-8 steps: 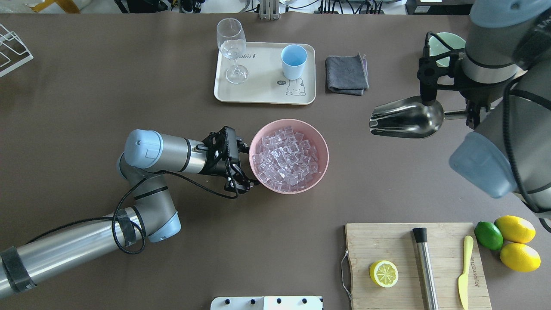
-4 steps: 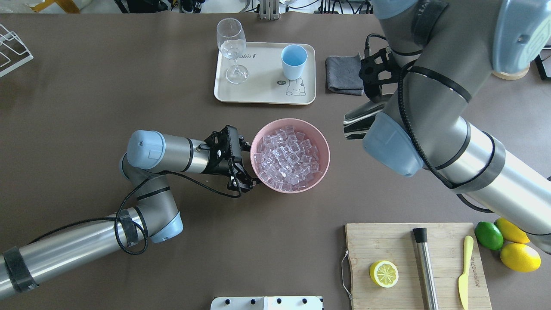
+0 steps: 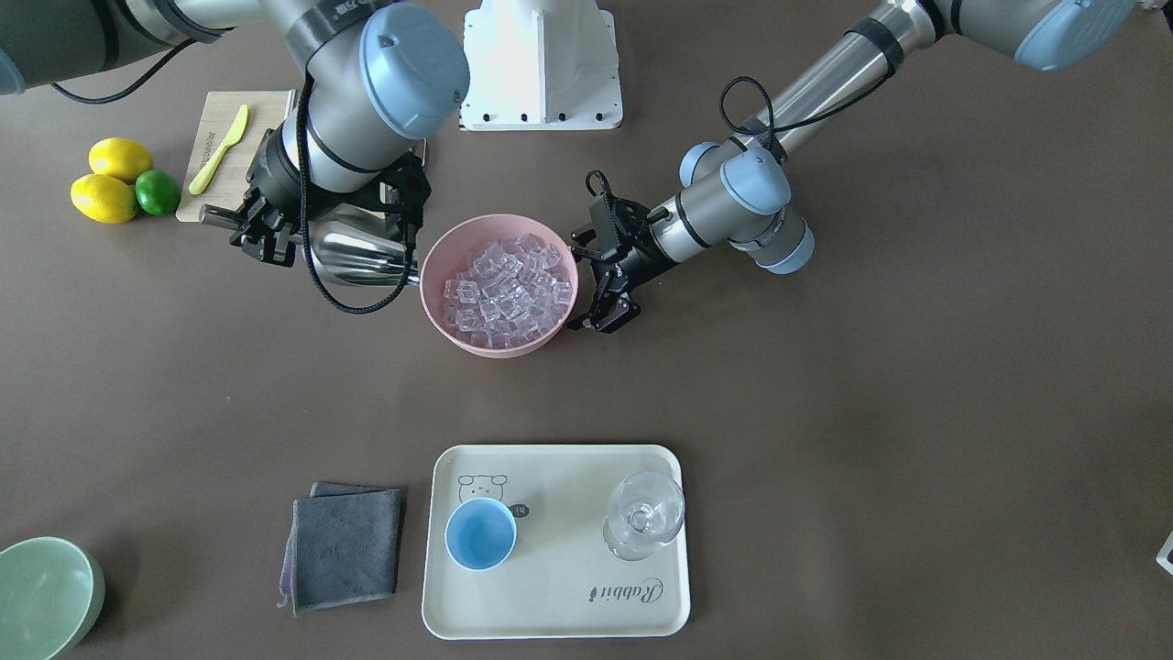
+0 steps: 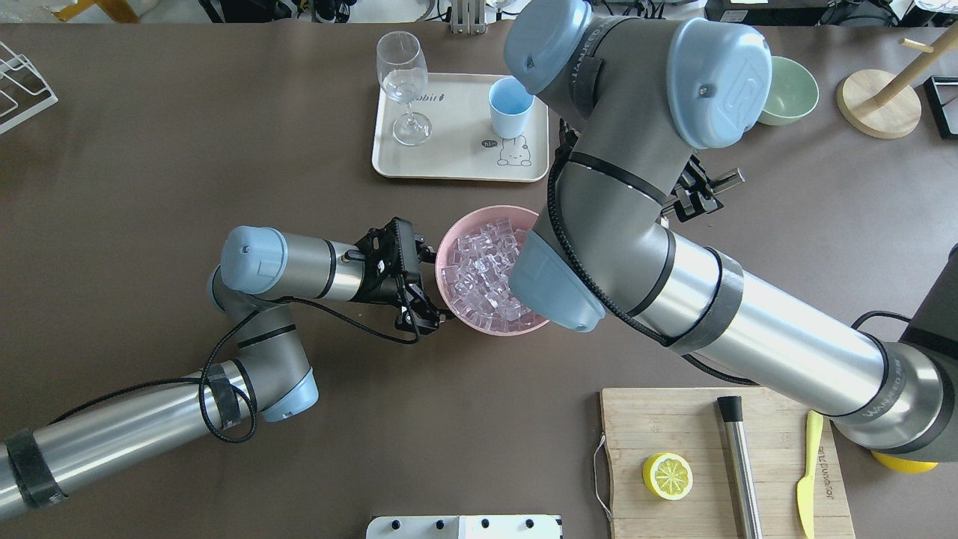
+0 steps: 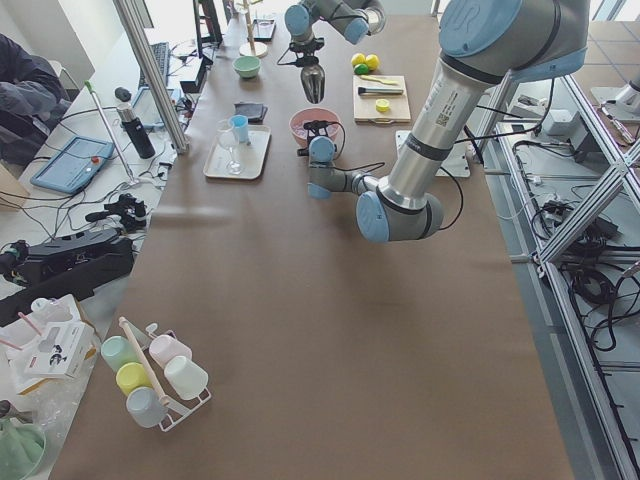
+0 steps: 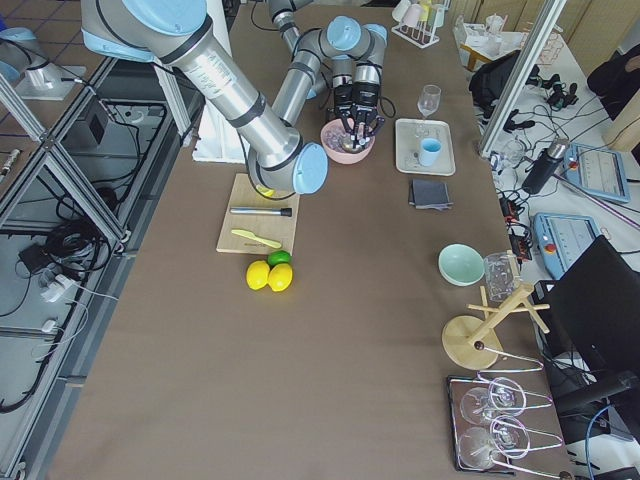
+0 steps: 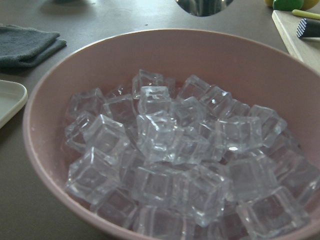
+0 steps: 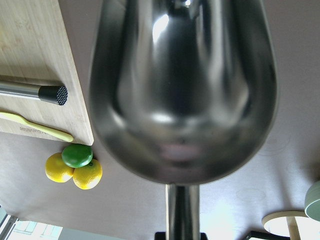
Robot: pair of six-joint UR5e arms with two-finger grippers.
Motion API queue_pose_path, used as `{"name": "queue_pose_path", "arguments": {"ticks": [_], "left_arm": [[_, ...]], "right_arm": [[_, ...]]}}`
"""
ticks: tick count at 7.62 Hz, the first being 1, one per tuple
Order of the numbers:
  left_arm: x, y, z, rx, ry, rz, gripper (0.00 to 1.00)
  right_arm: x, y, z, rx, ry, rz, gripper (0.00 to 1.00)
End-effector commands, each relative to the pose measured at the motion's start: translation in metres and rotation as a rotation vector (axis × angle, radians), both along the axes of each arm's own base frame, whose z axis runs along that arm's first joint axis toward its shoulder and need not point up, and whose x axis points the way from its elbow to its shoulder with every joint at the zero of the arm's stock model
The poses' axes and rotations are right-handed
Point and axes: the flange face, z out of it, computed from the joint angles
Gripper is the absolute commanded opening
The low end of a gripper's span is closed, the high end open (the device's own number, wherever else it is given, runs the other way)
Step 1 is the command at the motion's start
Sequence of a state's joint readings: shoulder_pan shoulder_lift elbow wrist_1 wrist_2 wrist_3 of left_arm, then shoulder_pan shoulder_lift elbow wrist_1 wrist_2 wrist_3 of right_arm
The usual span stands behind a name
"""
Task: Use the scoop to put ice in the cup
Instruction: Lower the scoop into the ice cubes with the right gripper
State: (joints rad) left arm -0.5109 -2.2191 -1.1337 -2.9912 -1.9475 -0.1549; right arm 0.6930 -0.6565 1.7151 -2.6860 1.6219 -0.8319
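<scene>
A round pink bowl [image 3: 499, 350] [image 4: 479, 328] [image 7: 200, 55] stood near the middle of the brown table [image 3: 825, 412], heaped with the ice [image 3: 504, 284] [image 4: 479, 277] [image 7: 175, 160], small clear cubes piled close to the rim. The small light-blue cup [image 3: 480, 534] [image 4: 507, 116] stood upright on a cream rectangular tray [image 3: 559, 605] [image 4: 449, 150] and showed only its blue inside. A clear stemmed glass [image 3: 644, 518] [image 4: 403, 82] stood apart from it on the same tray; whether it held anything could not be told.

The right gripper [image 3: 266, 236] was clamped on the short handle of the shiny steel scoop [image 3: 353, 252] [image 8: 182, 85]. The scoop's trough was bare metal, with no cube in it, and its mouth was just beside the bowl's rim; whether they touched could not be told. The left gripper [image 3: 586, 286] [image 4: 428, 288] sat at the opposite side of the bowl with its jaws spread wide around the wall, grasping nothing that could be seen.

A stretch of brown tabletop lay between the bowl and the tray. A folded grey cloth [image 3: 346, 548] lay just beside the tray's edge nearest the cup, and a pale green bowl [image 3: 41, 596] sat well beyond it near the table's edge. In the overhead view the right arm crossed over part of the pink bowl and the tray's corner. A wooden cutting board [image 4: 703, 427] lay well apart on the robot's side.
</scene>
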Motion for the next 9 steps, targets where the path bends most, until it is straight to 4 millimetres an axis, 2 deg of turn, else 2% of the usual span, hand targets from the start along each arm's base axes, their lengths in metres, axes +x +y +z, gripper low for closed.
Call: {"name": "queue_pose_path", "arguments": {"ticks": [1,5,7,9], "left_arm": [[-0.002,-0.001,0.000,0.001,0.002,0.001,0.98],[-0.003,0.000,0.001,0.004,0.004,0.004,0.98],[-0.005,0.000,0.002,0.004,0.007,0.002,0.98],[-0.005,0.000,0.002,0.004,0.007,0.002,0.98]], "right_arm": [[-0.041,-0.006,-0.010,-0.015,0.061,-0.023,0.00],[-0.075,0.002,-0.013,-0.015,0.098,-0.040,0.00],[-0.081,-0.003,-0.012,-0.015,0.108,-0.041,0.00],[-0.105,-0.001,-0.008,-0.018,0.125,0.013,0.00]]}}
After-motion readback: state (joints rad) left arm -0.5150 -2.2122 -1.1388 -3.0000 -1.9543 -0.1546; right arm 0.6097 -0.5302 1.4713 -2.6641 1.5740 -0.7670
